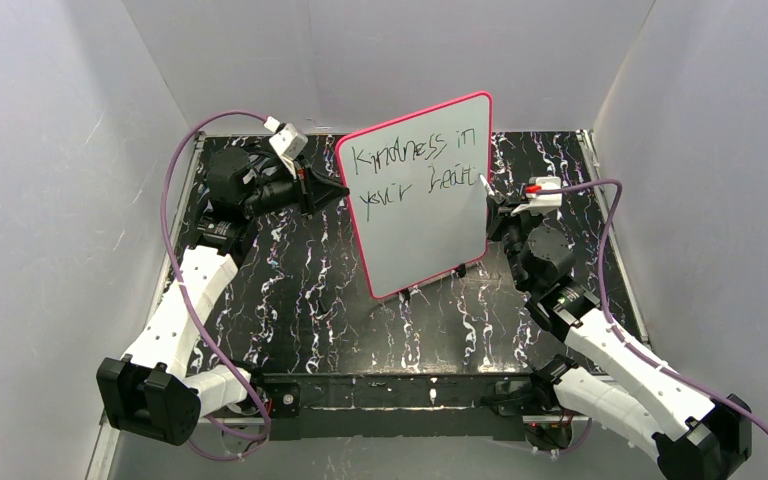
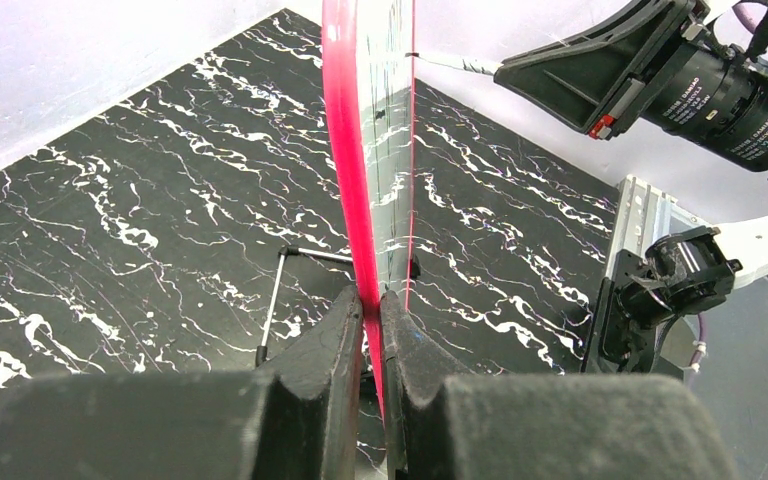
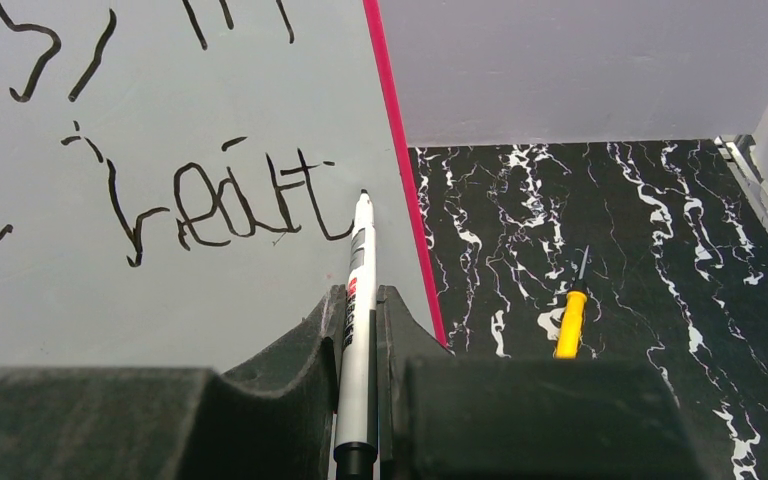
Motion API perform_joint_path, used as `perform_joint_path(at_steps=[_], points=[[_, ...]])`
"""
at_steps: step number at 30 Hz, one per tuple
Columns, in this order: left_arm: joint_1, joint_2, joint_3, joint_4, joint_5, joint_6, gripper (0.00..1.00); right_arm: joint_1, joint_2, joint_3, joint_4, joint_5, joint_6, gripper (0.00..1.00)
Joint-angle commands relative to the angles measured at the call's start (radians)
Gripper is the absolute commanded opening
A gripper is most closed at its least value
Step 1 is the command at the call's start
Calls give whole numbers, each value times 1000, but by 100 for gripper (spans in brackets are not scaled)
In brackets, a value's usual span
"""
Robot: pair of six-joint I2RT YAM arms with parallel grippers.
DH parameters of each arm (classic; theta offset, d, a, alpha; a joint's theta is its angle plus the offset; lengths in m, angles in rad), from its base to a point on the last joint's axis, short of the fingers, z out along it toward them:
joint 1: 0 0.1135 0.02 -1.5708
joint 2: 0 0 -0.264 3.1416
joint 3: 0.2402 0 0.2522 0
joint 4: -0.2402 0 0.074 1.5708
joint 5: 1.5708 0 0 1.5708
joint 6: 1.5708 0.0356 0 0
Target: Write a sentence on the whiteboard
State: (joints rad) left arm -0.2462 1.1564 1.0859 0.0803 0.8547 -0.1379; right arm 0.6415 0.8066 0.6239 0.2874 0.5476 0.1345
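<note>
The whiteboard (image 1: 420,215) stands upright mid-table, white with a pink-red frame. The sentence (image 1: 415,165) reads "Kindness in your heart" in two dark lines; its last word shows in the right wrist view (image 3: 225,205). My left gripper (image 1: 342,190) is shut on the whiteboard's left edge; the left wrist view shows the pink frame (image 2: 355,180) pinched between its fingers (image 2: 340,330). My right gripper (image 1: 495,205) is shut on a white marker (image 3: 360,300), whose tip (image 3: 364,194) is at the board just right of the final "t".
A yellow-handled tool (image 3: 570,315) lies on the black marbled table (image 1: 310,290) right of the board. The board's thin black foot (image 2: 275,305) rests on the table. Grey walls enclose the table on three sides.
</note>
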Motion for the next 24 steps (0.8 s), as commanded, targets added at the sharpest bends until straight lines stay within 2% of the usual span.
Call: perform_joint_path(at_steps=[1, 12, 16, 21, 24], points=[[-11, -10, -11, -22, 63, 21, 0, -5, 4, 7, 73, 12, -8, 1], [-11, -7, -10, -22, 57, 18, 0, -9, 5, 5, 69, 6, -5, 1], [-11, -13, -13, -25, -4, 7, 0, -10, -23, 11, 44, 6, 5, 1], [-10, -28, -21, -35, -75, 4, 0, -9, -166, 30, -121, 15, 58, 1], [-11, -32, -24, -41, -90, 3, 10, -9, -270, 32, -226, 37, 85, 1]])
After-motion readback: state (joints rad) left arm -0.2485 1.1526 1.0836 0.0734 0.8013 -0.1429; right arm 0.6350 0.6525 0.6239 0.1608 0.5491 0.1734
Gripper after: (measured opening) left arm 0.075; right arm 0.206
